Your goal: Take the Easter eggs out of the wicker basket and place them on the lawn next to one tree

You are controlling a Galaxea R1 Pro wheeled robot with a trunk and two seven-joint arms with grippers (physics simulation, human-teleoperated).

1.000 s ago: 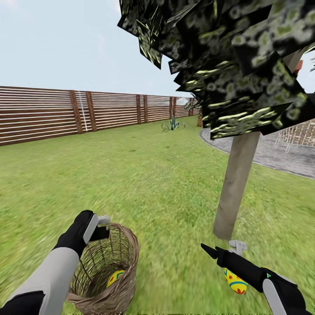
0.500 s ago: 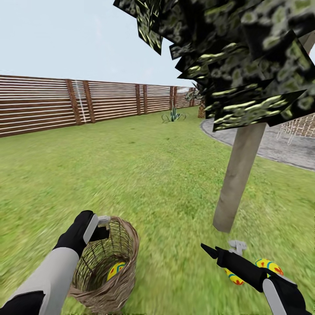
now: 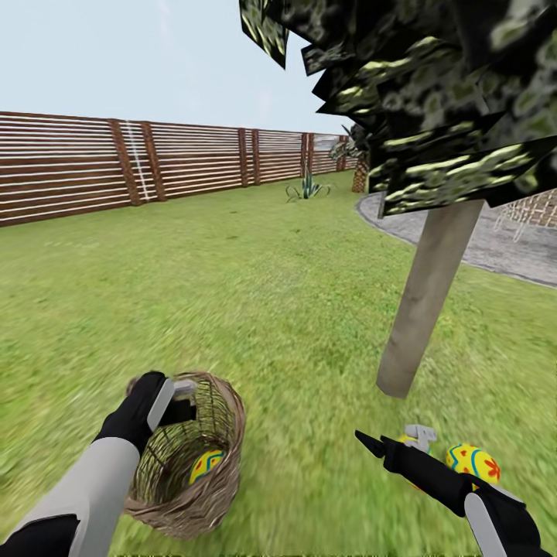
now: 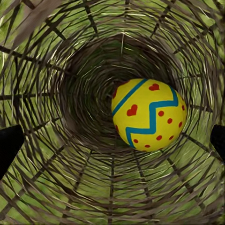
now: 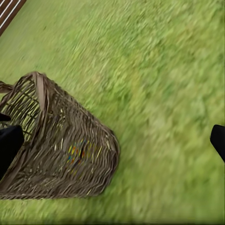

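Wicker basket [image 3: 189,456] upright, mouth toward left gripper [image 3: 179,398] open above it, one Easter egg [image 4: 148,114] inside; right gripper [image 3: 391,445] spread over open lawn [image 3: 255,309].

— Where is everything sitting?

— The basket [image 3: 186,464] is standing upright on the lawn [image 3: 255,309] in front of me to my left, with my left gripper [image 3: 179,398] at its rim. One egg [image 4: 148,114] is lying inside it.

— And on your right?

— The tree [image 3: 424,305] is standing ahead to my right. Two other eggs are lying on the grass near its foot, just beside my right gripper [image 3: 387,445]. The fence [image 3: 116,166] is running behind the lawn, and the patio [image 3: 487,247] is lying behind the tree.
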